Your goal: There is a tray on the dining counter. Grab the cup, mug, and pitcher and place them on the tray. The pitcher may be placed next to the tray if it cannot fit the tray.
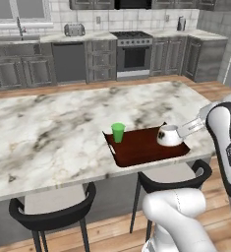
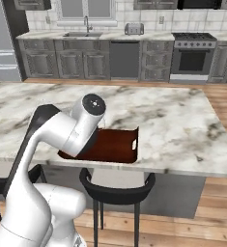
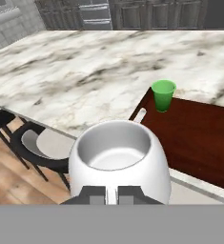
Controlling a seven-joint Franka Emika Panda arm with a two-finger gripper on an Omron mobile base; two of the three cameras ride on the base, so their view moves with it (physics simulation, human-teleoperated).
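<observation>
The dark red-brown tray point(image 1: 141, 146) lies near the front edge of the marble dining counter point(image 1: 48, 128), and it also shows past my arm point(image 2: 116, 144). The green cup point(image 1: 118, 133) stands upright in the tray's back left corner point(image 3: 163, 95). My gripper point(image 1: 180, 132) is shut on the white mug point(image 1: 169, 136), which is held up in front of the counter's front edge, not yet over the tray. In the hand view the mug point(image 3: 118, 157) sits just beyond the fingertips point(image 3: 95, 193), its mouth tipped toward the camera. It does not touch the tray. The pitcher is out of view.
Two black stools point(image 1: 53, 209) point(image 1: 173, 177) are tucked under the counter's front edge. One stool point(image 2: 117, 185) sits below the tray. Across the wooden floor, cabinets, a stove point(image 1: 134, 51) and a sink point(image 2: 83, 34) line the back wall.
</observation>
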